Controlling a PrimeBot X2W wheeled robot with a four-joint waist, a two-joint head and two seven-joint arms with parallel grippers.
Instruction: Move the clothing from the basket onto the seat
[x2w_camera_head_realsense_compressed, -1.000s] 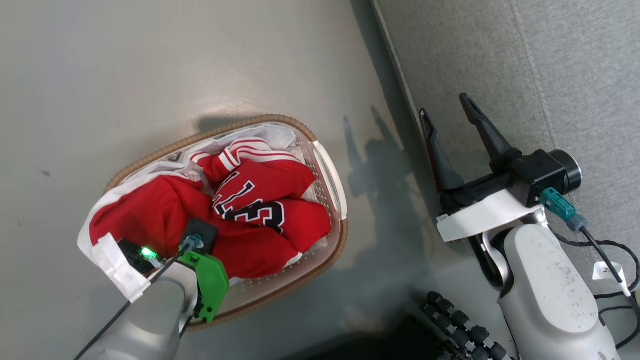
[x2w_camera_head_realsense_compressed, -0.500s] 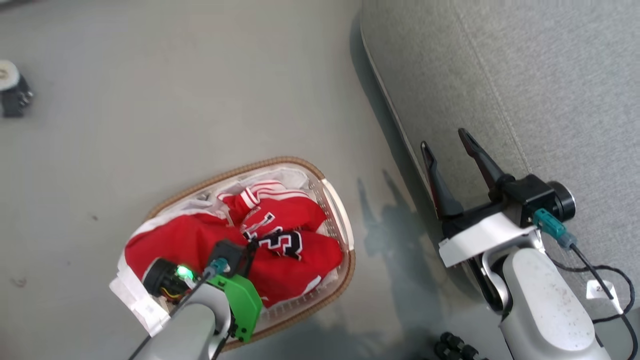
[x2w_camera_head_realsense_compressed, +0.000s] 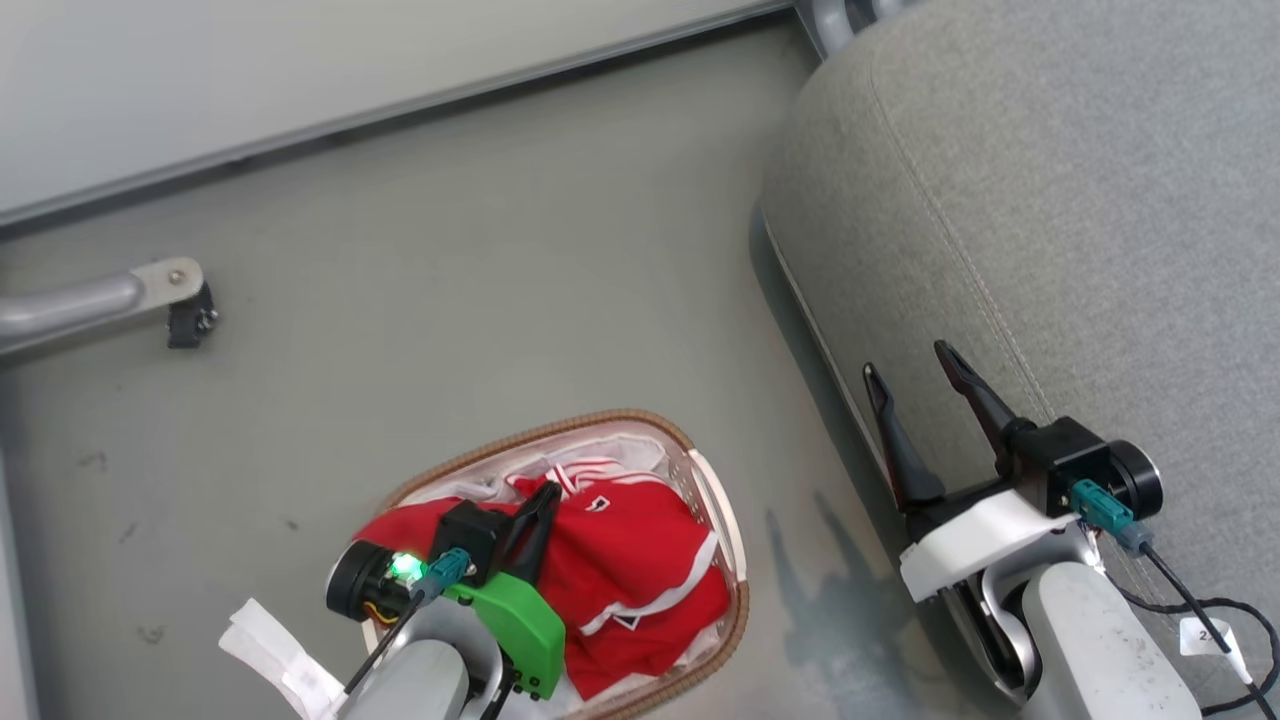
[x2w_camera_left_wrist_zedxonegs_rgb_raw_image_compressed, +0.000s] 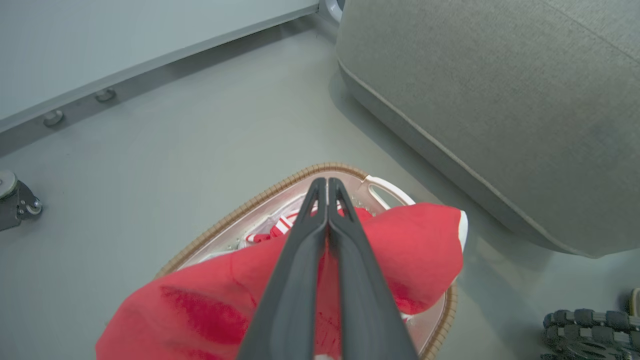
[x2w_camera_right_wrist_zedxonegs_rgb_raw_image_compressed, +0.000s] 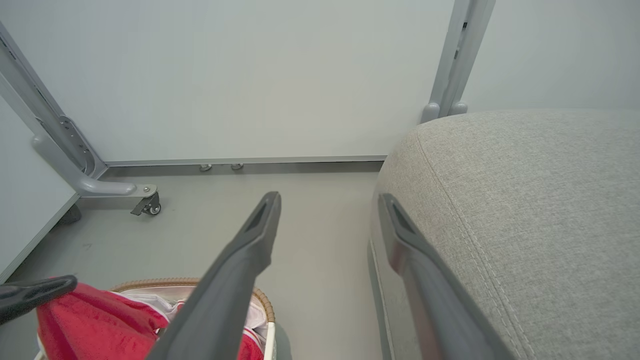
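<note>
The basket (x2w_camera_head_realsense_compressed: 735, 560), white with a brown woven rim, stands on the floor left of the seat (x2w_camera_head_realsense_compressed: 1050, 200). Red clothing (x2w_camera_head_realsense_compressed: 640, 540) with white trim fills it. My left gripper (x2w_camera_head_realsense_compressed: 546, 492) is shut on a bunch of the red clothing (x2w_camera_left_wrist_zedxonegs_rgb_raw_image_compressed: 415, 240), which drapes on both sides of the closed fingers above the basket (x2w_camera_left_wrist_zedxonegs_rgb_raw_image_compressed: 280, 182). Which garment it holds I cannot tell. My right gripper (x2w_camera_head_realsense_compressed: 906, 360) stands open with nothing in it at the seat's front edge, and in its own view the right gripper (x2w_camera_right_wrist_zedxonegs_rgb_raw_image_compressed: 328, 197) straddles the seat (x2w_camera_right_wrist_zedxonegs_rgb_raw_image_compressed: 525, 200) edge and the floor.
A pale wall panel runs along the back, with a grey metal leg and caster (x2w_camera_head_realsense_compressed: 185, 300) on the floor at the left. Black roller wheels (x2w_camera_left_wrist_zedxonegs_rgb_raw_image_compressed: 590, 325) of my base lie near the seat. A black cable (x2w_camera_head_realsense_compressed: 1200, 610) hangs by my right wrist.
The head camera has tilted up, so the whole picture shifted down. My left gripper has risen out of the basket with red cloth in it. The right gripper stays open.
</note>
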